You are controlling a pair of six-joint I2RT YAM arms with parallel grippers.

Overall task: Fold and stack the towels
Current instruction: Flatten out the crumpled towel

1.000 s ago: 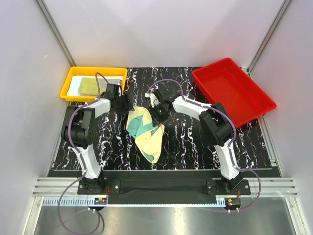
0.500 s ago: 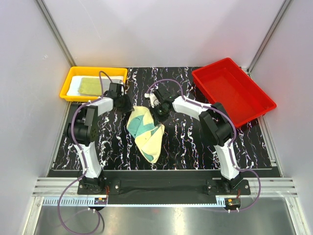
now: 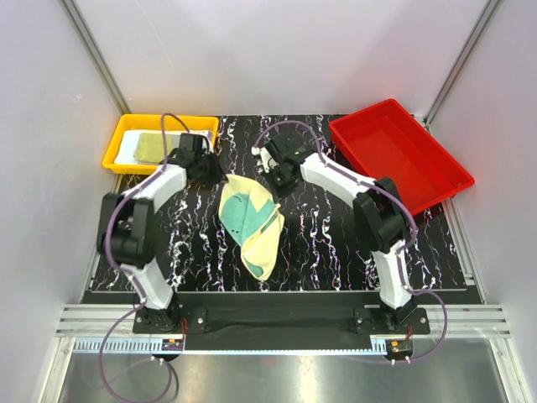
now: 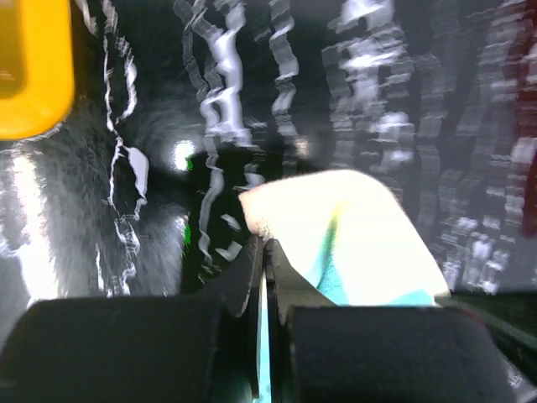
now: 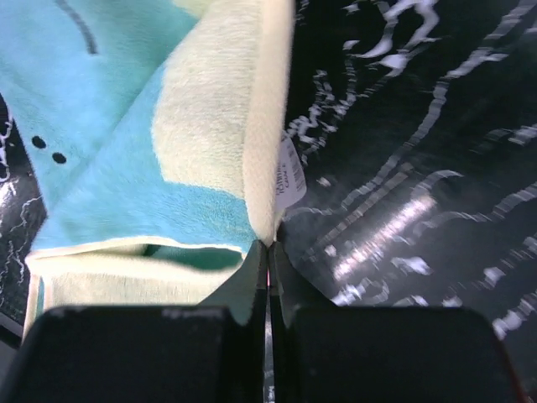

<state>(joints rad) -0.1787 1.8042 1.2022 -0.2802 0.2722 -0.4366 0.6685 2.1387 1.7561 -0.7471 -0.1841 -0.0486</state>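
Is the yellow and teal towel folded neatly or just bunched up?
Bunched up: the towel hangs uneven and rumpled from both grippers, edges curled over, with no clean fold.

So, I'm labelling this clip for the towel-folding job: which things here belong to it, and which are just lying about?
Belong to the job: yellow-and-teal towel, pinched at its far edge by the left gripper and the right gripper; folded towels in the yellow bin.
Just lying about: red bin; black marbled mat.
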